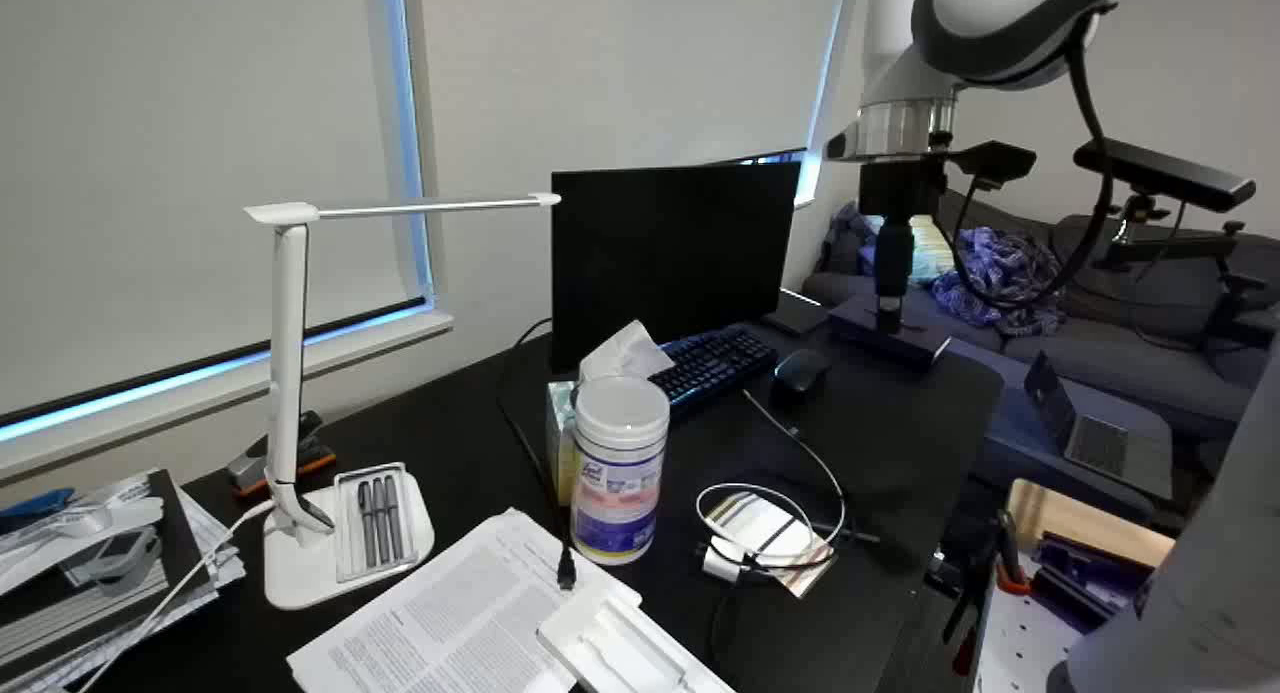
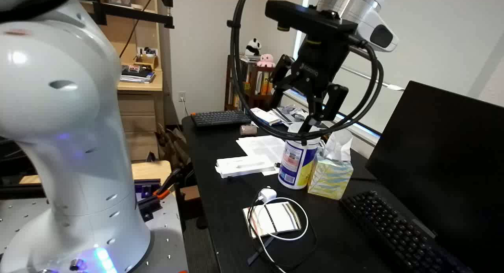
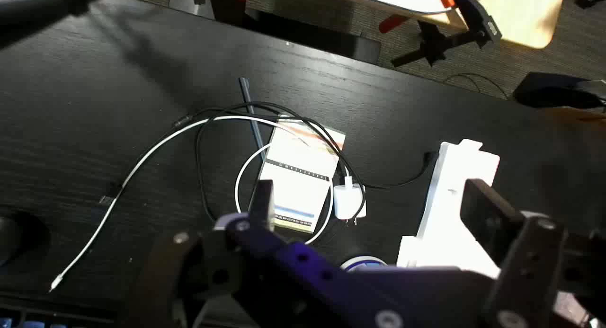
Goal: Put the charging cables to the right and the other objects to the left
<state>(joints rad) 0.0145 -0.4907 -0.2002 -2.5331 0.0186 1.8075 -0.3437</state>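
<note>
A white charging cable lies in a loose loop on the black desk, plugged into a white charger block. Tangled with it is a thin black cable. Beneath the loops rests a striped, rectangular flat booklet, also visible in both exterior views as the booklet. A dark stick-like item sticks out beside it. My gripper hangs above the desk, clear of these items. Its fingers stand wide apart with nothing between them.
A wipes canister and tissue box stand close to the cables. Nearby are a white tray, printed papers, a lamp, a mouse, a keyboard and a monitor.
</note>
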